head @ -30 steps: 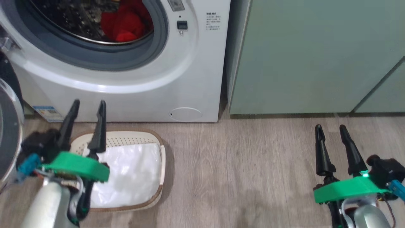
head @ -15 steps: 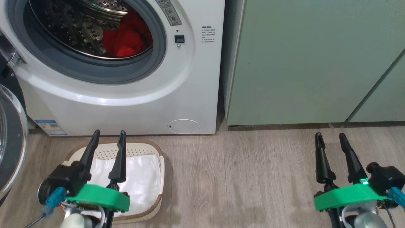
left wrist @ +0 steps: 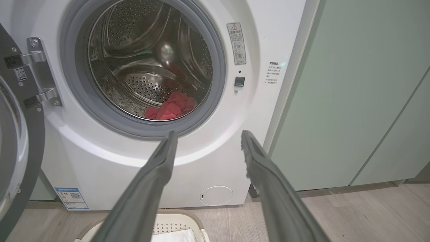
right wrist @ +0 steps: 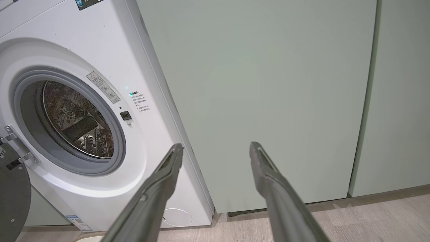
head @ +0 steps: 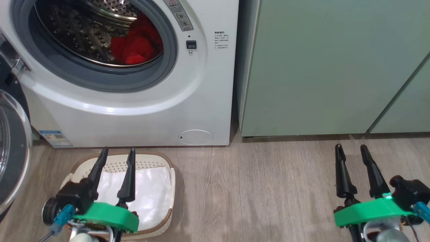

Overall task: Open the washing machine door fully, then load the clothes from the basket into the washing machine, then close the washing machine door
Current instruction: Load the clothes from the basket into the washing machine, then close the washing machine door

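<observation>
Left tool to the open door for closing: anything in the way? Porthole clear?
Nothing visible. The left tool hovers open over the basket; the washing machine door hangs open to its left, just floor between them. The clothes lie inside the drum, clear of the grey seal.

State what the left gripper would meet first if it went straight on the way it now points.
The left gripper would likely meet the washer first, at the lower rim of its opening; depth is unclear.

Left gripper [head: 119,150] jaws wide apart, unloaded, tilted toward right gripper [head: 351,147], right gripper jaws wide apart, unloaded, tilted toward left gripper.
</observation>
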Robot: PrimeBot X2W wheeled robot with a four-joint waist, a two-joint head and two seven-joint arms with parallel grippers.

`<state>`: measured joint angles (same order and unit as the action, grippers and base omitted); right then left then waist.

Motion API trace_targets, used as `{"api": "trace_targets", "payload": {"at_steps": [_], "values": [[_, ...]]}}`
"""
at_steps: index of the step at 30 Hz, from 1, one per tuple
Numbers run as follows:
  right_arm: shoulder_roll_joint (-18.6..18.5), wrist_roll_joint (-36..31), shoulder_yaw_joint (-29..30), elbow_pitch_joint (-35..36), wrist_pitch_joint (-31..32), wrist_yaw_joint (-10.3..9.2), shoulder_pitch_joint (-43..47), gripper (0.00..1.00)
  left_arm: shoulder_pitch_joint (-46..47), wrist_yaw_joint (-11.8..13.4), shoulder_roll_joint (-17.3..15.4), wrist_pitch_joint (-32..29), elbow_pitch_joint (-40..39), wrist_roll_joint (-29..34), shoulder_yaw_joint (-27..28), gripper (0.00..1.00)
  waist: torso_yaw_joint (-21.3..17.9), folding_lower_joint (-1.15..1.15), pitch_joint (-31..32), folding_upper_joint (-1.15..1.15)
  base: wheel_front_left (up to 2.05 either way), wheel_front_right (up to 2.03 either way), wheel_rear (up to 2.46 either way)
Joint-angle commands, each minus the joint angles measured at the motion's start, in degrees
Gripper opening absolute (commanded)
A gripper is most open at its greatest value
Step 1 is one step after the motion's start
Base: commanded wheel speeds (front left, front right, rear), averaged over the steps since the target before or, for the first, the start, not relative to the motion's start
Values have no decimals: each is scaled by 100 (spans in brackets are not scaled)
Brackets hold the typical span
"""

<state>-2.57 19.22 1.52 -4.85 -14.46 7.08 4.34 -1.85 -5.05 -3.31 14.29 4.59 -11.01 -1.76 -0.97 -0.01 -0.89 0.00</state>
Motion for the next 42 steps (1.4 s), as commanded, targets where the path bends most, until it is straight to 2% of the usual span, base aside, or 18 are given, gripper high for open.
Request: {"api": "trace_targets", "payload": {"at_steps": [1,15,42], "values": [[-31,13,-134,213,-54,41,-125,100,188,-45,23,71,-169,68,226,100,13,1,-2,0,0,0,0],[-31,2,-149,208,-54,41,-152,100,236,-102,42,71,-169,90,277,100,65,1,-63,0,0,0,0],[-31,2,-182,178,-54,41,-157,100,243,10,43,71,-93,-13,262,100,100,1,-81,0,-2,2,0]]}}
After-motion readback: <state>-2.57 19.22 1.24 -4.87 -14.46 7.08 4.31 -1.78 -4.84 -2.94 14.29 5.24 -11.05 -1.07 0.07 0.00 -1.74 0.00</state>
